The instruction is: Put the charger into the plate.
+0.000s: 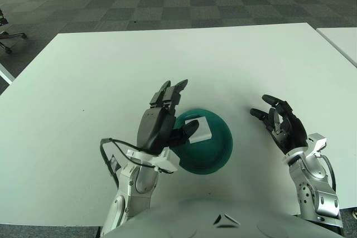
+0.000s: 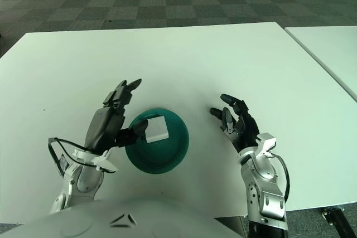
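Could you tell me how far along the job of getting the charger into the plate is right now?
It looks essentially done: the white charger lies inside the green plate. The left hand is at the plate's left edge, fingers spread, holding nothing. The right hand is open to the plate's right. Nothing visible remains except clearing the left hand away.
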Controlling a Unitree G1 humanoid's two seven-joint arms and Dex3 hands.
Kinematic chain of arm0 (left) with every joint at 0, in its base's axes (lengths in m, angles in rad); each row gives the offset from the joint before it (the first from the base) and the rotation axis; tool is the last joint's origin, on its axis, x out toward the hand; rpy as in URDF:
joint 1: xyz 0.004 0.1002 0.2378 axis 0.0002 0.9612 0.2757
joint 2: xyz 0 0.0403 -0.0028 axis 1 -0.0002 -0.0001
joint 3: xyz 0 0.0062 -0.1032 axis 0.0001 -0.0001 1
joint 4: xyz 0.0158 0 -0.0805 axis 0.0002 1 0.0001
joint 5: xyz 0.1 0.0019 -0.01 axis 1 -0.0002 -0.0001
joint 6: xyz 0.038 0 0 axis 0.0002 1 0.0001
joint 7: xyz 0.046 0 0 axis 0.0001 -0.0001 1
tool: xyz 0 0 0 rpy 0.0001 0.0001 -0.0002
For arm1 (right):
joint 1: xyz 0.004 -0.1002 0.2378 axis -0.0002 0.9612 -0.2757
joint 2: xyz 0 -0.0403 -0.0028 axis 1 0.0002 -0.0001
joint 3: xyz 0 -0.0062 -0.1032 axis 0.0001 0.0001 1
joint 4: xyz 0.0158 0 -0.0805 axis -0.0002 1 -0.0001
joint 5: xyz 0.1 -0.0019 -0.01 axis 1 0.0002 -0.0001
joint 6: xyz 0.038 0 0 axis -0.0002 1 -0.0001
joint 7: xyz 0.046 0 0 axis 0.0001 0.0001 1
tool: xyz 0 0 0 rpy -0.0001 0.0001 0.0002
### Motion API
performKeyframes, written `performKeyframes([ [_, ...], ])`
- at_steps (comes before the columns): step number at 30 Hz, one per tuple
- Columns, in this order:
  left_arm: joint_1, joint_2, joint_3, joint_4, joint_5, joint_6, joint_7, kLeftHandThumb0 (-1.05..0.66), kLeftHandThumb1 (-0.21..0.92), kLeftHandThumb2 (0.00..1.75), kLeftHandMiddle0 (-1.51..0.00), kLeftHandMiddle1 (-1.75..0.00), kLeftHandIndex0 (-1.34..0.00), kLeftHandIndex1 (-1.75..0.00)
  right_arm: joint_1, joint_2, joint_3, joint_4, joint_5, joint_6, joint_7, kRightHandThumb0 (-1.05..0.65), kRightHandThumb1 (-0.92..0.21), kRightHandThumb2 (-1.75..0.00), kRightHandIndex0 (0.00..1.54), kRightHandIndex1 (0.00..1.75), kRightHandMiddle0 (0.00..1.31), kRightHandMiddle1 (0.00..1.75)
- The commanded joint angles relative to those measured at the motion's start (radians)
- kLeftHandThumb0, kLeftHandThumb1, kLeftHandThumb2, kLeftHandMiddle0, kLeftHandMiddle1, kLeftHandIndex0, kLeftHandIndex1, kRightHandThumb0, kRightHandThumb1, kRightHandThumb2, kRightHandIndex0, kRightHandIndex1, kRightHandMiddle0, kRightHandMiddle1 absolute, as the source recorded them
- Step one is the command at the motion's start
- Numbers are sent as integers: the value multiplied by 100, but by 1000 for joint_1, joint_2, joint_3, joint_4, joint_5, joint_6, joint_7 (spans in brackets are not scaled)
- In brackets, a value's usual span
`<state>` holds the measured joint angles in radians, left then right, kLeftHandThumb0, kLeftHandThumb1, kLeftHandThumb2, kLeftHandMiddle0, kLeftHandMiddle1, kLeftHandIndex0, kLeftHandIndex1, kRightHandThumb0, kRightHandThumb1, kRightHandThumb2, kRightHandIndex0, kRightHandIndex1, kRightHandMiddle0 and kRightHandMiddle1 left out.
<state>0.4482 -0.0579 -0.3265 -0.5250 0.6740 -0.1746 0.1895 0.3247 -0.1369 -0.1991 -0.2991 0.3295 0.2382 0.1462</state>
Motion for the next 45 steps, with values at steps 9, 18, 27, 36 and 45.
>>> performKeyframes([
  [9, 142, -230, 38, 140, -570, -320, 255, -78, 92, 77, -28, -54, -8, -115, 21, -2, -10, 6, 4, 29, 3, -60, -82, -62, 24, 77, 0, 98],
  [18, 129, -204, 79, 410, -698, -450, 258, -84, 92, 92, -27, -19, 0, -94, 26, -6, -18, 3, 10, 30, 9, -60, -82, -62, 24, 77, 0, 98],
  [27, 197, -161, 43, 477, -658, -475, 252, -90, 92, 99, -13, -3, 0, -60, 28, -8, -25, 1, 13, 33, 16, -60, -82, -62, 24, 77, 0, 98],
  [36, 192, -50, 139, 553, -685, -459, 167, -94, 92, 101, -15, -3, 0, -53, 45, 4, -15, -24, 5, 36, 10, -60, -82, -62, 24, 77, 0, 98],
  [45, 202, -14, 187, 536, -666, -430, 76, -96, 92, 103, -20, -3, 0, -60, 66, 15, 1, -49, -1, 36, 0, -60, -82, -62, 24, 77, 0, 98],
])
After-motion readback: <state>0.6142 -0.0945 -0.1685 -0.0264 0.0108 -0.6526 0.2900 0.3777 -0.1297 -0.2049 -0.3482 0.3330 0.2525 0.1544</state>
